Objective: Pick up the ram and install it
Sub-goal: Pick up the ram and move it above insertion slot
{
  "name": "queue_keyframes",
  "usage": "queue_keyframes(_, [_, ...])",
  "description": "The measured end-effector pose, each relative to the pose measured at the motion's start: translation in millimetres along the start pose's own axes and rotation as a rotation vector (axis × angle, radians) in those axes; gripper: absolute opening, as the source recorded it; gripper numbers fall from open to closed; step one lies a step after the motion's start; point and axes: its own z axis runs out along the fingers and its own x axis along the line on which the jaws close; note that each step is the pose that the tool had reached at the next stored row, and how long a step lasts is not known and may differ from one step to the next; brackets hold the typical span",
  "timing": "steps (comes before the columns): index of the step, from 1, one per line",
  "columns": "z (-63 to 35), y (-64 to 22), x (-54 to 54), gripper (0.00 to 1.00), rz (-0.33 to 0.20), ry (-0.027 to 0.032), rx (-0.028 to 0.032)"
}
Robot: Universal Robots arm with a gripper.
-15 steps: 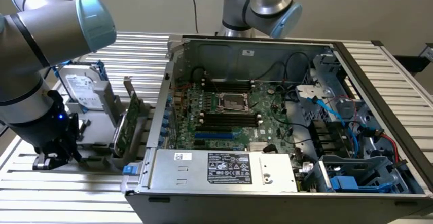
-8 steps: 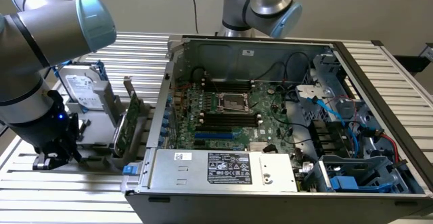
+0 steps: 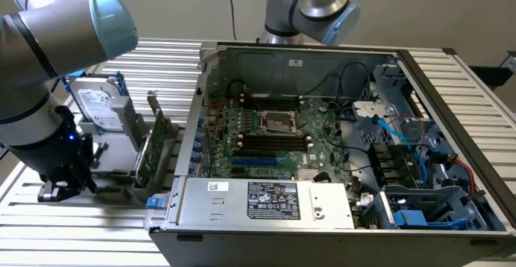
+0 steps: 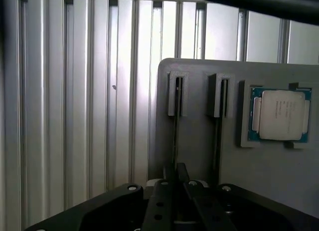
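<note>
The table (image 3: 96, 231) is shiny silver metal with long ribs all along its top. A big open computer box (image 3: 306, 246) sits on it. Just beside the box, on the exterior view's left, a flat grey tray (image 4: 199, 141) lies on the ribs.

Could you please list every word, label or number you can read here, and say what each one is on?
Nothing can be read with confidence.
Power supply label: printed lines and symbols, too small to read.
Hard drive label: print too small to read.
CPU chip: faint markings on its lid, too blurred to read.
</note>
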Motion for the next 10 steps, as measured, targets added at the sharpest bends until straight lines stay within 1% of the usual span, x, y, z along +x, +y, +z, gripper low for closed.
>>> queue_keyframes(10, [-45.5, 0.5, -0.8, 0.13, 0.0, 0.0, -0.0008])
